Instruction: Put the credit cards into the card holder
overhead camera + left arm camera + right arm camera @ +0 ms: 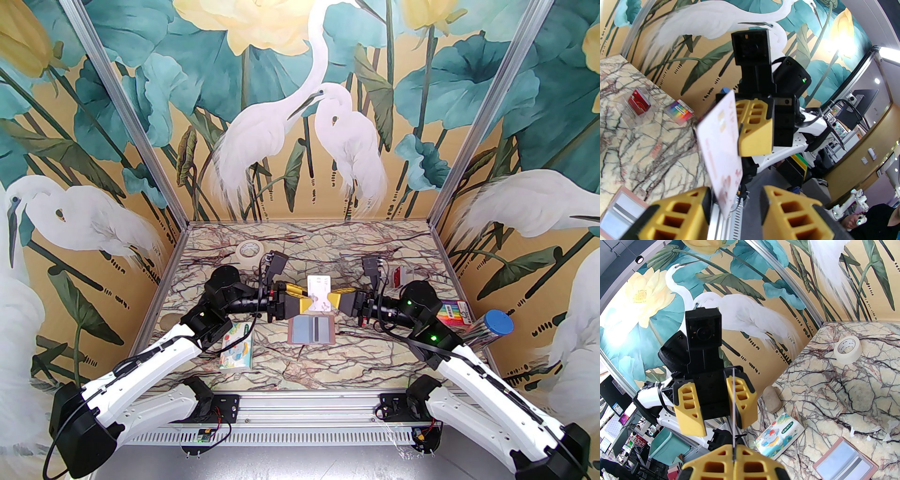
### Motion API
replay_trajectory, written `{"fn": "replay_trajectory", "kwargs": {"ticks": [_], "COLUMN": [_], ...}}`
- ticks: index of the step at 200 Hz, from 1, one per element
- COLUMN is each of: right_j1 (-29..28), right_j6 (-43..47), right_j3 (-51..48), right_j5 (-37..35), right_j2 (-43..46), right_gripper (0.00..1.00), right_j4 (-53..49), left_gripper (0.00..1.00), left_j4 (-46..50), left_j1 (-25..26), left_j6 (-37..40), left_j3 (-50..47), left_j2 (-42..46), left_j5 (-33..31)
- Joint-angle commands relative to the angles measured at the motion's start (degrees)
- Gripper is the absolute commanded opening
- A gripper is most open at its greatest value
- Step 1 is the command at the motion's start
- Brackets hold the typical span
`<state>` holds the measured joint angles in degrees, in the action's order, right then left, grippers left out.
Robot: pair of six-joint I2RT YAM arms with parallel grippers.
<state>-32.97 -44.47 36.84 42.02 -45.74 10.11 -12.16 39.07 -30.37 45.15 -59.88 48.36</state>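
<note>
A white credit card with pink print is held upright in the air above the table's middle, between the two facing grippers. My right gripper is shut on its right edge; the right wrist view shows the card edge-on in the clamped fingers. My left gripper stands open around the card's other end, which lies close to one finger, with a gap to the other. The pink card holder lies open on the table below, with a grey dark-striped card on its right half.
A clear box holding a red card sits behind the right arm. A tape roll is at the back left and a cartoon tissue pack at the front left. A colourful pack and a blue-capped tube lie at the right edge.
</note>
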Motion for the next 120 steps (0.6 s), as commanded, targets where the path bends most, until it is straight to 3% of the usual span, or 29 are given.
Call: {"fn": "replay_trajectory", "kwargs": {"ticks": [1, 31, 63, 76, 97, 120], "right_j1": [-0.4, -0.6, -0.6, -0.6, -0.6, -0.6], "right_j6": [-0.6, -0.3, 1.2, 2.7, 5.8, 8.3], "right_j3": [0.7, 0.5, 0.4, 0.5, 1.8, 3.3], "right_j5": [1.2, 1.4, 2.9, 3.5, 5.2, 6.8], "right_j2": [-0.3, -0.3, -0.1, 0.7, 2.1, 3.4], "right_gripper": [0.00, 0.00, 0.00, 0.02, 0.21, 0.26], "right_j4": [0.5, -0.2, -2.2, -4.0, -8.0, -11.1], "left_gripper": [0.36, 0.22, 0.00, 0.00, 0.00, 0.00], "left_j4": [-1.7, -1.5, -1.1, 0.2, -1.2, -1.4], "left_j1": [0.8, 0.9, 0.8, 0.9, 0.9, 1.1], "left_j6": [0.4, 0.4, -0.8, -1.0, -3.1, -4.2], "left_j3": [-0.2, -0.5, -0.6, -0.3, -1.3, -2.7], "left_j2": [-0.5, -0.6, -0.2, -0.6, -0.9, 0.2], "left_j5": [2.0, 1.5, 0.1, -0.2, 2.7, 4.9]}}
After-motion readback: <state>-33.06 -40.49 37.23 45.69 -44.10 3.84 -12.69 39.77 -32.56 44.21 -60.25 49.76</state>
